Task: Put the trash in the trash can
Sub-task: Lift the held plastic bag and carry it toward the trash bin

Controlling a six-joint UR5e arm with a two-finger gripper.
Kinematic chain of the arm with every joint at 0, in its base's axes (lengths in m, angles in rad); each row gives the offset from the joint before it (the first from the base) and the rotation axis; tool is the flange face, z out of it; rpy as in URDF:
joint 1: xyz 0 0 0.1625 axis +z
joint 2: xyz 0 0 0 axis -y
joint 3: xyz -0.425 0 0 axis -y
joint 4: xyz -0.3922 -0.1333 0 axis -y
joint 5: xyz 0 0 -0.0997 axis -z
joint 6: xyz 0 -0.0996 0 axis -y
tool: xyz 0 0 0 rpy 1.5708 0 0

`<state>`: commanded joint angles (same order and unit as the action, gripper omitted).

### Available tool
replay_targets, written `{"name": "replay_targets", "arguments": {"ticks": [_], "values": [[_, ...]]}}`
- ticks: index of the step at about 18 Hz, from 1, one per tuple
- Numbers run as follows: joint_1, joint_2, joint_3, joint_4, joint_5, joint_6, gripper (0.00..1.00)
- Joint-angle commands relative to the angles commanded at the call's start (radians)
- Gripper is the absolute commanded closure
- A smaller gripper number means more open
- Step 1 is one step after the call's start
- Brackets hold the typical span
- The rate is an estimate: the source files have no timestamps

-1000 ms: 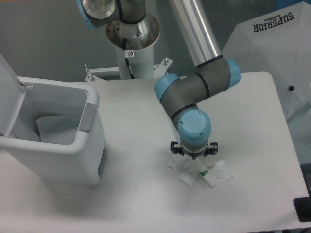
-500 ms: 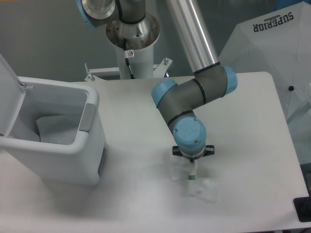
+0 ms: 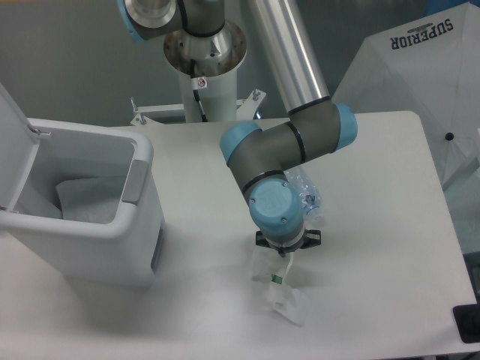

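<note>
The crumpled white wrapper (image 3: 286, 297) with its small green mark hangs from my gripper (image 3: 283, 256) over the table's front middle. My gripper points down and is shut on the wrapper's top; its fingers are mostly hidden under the blue wrist. The clear crinkled bottle (image 3: 307, 193) lies on the table just behind the wrist, partly covered by the arm. The trash can (image 3: 132, 177), a white boxy bin, stands at the left with its lid (image 3: 13, 139) up, well to the left of my gripper.
Something white and crumpled lies inside the bin (image 3: 87, 199). The arm's base column (image 3: 204, 71) rises behind the table. A white umbrella-like cover (image 3: 427, 71) stands past the right edge, and a black object (image 3: 469, 323) sits at the bottom right corner.
My gripper has moved left and toward the front, carrying the wrapper off its spot on the table. The bottle behind the arm has come into view.
</note>
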<state>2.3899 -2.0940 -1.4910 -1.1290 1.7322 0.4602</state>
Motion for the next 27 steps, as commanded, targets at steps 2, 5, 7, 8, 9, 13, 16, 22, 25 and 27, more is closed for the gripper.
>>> {"name": "replay_targets", "arguments": {"ticks": [2,5,7,8,9,13,16,22,25,27], "values": [[0.000,0.034,-0.003,-0.002,-0.069,0.000,1.00],[0.009,0.075,0.000,-0.002,-0.163,0.000,1.00],[0.014,0.100,0.000,-0.002,-0.226,0.000,1.00],[0.014,0.112,0.000,-0.002,-0.256,0.000,1.00],[0.015,0.123,0.000,-0.002,-0.284,0.000,1.00],[0.021,0.164,0.000,0.001,-0.365,-0.003,1.00],[0.023,0.212,0.002,0.003,-0.446,-0.020,1.00],[0.043,0.293,0.031,0.006,-0.578,-0.038,1.00],[0.041,0.331,0.040,0.008,-0.643,-0.037,1.00],[0.038,0.345,0.048,0.009,-0.678,-0.037,1.00]]}}
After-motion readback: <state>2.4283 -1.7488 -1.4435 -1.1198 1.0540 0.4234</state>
